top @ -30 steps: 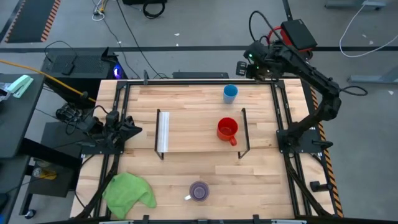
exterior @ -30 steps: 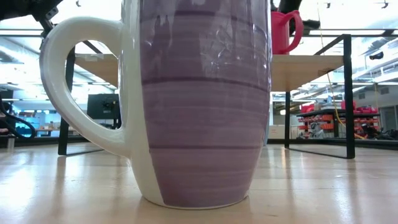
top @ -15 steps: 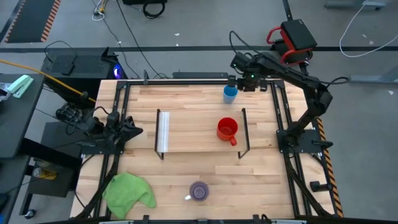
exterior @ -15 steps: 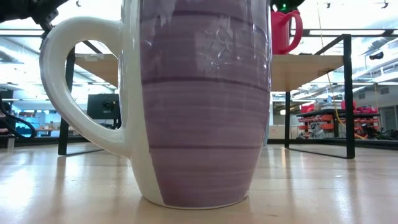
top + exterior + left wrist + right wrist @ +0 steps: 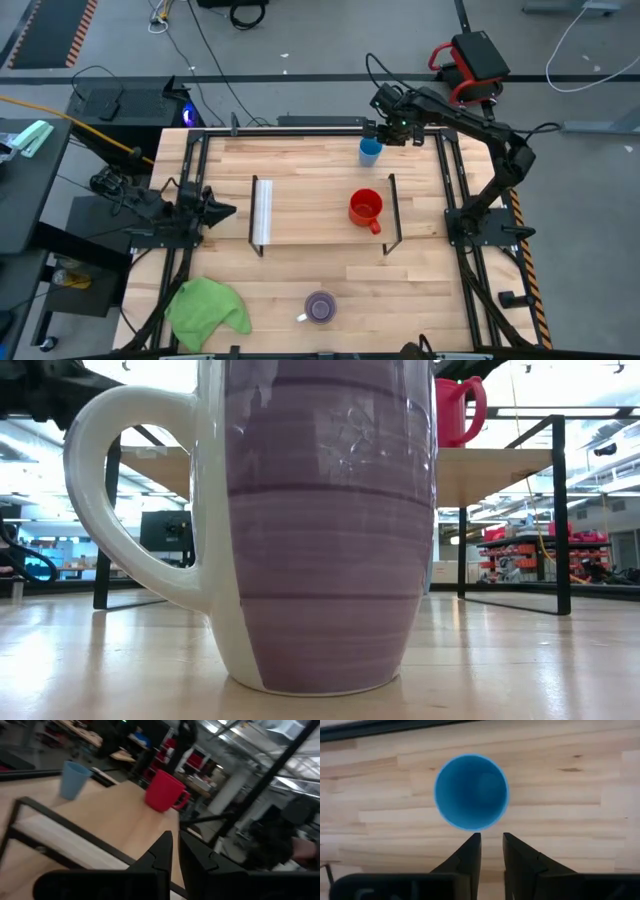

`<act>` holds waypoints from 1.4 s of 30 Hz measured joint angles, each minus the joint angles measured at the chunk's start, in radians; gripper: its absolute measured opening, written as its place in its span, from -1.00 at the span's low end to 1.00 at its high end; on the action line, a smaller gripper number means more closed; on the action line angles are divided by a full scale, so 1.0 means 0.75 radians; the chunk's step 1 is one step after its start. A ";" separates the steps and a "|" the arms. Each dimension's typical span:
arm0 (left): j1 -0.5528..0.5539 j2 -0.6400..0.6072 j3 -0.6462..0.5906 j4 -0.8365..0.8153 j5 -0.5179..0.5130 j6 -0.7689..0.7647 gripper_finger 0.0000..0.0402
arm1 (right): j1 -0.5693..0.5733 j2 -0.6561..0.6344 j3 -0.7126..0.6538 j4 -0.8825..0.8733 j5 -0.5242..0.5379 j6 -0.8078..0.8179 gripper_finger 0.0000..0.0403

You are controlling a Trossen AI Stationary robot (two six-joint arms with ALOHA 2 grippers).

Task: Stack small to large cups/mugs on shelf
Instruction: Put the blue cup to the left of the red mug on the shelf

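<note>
While scanning left to right:
left pincer [image 5: 222, 211]: waiting at the surface's [image 5: 300, 275] left edge, fingers nearly pressed together, holding nothing.
purple mug [image 5: 320, 307]: standing on the surface's near side, well apart from both arms.
shelf [image 5: 320, 190]: sitting mid-surface, red mug [image 5: 364, 209] standing on its right part.
blue cup [image 5: 471, 791]: standing upright at the far edge, off the shelf, mouth up.
right pincer [image 5: 491, 851]: hovering right over the blue cup, looking straight down, fingers almost closed, gripping nothing.
key relation: cup lying directly below the right pincer; right arm much nearer; likely needing to spread before dropping.
</note>
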 joint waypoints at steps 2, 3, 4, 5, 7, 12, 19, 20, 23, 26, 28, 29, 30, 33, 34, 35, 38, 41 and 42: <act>0.000 0.000 0.000 -0.003 -0.046 0.005 -0.82 | -0.023 0.000 -0.018 0.009 0.009 -0.026 -0.50; 0.000 0.000 0.000 -0.009 -0.064 0.010 -0.82 | -0.034 0.000 -0.029 0.022 0.014 -0.044 -0.47; 0.000 0.000 0.000 -0.020 -0.082 0.023 -0.81 | -0.047 0.000 -0.040 0.036 0.015 -0.058 -0.45; 0.000 0.000 0.000 -0.031 -0.093 0.033 -0.80 | -0.058 0.000 -0.049 0.039 0.018 -0.069 -0.43; 0.000 0.000 0.000 -0.040 -0.116 0.040 -0.79 | -0.073 0.000 -0.072 0.043 0.031 -0.076 -0.40; 0.000 0.000 0.000 -0.040 -0.179 0.040 -0.78 | -0.084 0.000 -0.123 0.114 0.033 -0.102 -0.37; 0.000 0.000 0.000 -0.039 -0.244 0.104 -0.81 | -0.072 -0.001 -0.146 0.208 0.024 -0.081 -0.39; 0.000 0.000 0.000 -0.039 -0.244 0.105 -0.82 | -0.068 -0.001 -0.149 0.208 0.019 -0.075 -0.39; 0.000 0.000 0.000 -0.039 -0.252 0.114 -0.81 | -0.059 -0.001 -0.165 0.210 0.014 -0.063 -0.39; 0.000 0.000 0.000 -0.038 -0.258 0.143 -0.79 | -0.040 -0.001 -0.185 0.210 0.014 -0.035 -0.39; 0.000 0.000 0.000 -0.038 -0.267 0.151 -0.79 | -0.029 -0.001 -0.194 0.213 0.012 -0.009 -0.39; 0.000 0.000 0.000 -0.038 -0.269 0.152 -0.79 | -0.025 -0.001 -0.196 0.215 0.010 -0.003 -0.39; 0.000 0.000 0.000 -0.038 -0.272 0.153 -0.79 | -0.023 -0.001 -0.196 0.224 0.010 0.001 -0.39; 0.000 0.000 0.000 -0.038 -0.273 0.167 -0.80 | -0.015 -0.001 -0.196 0.241 0.015 0.021 -0.40; 0.000 0.000 0.000 -0.037 -0.273 0.173 -0.81 | -0.011 -0.001 -0.196 0.245 0.016 0.021 -0.40; 0.000 0.000 0.000 -0.037 -0.273 0.175 -0.80 | -0.009 -0.001 -0.196 0.249 0.018 0.026 -0.40; 0.000 0.000 0.000 -0.037 -0.273 0.175 -0.79 | -0.008 -0.001 -0.196 0.247 0.019 0.042 -0.40; 0.000 0.000 0.000 -0.037 -0.273 0.176 -0.78 | -0.009 -0.001 -0.196 0.245 0.021 0.046 -0.40; 0.000 0.000 0.000 -0.037 -0.273 0.176 -0.78 | -0.010 -0.001 -0.196 0.244 0.025 0.046 -0.40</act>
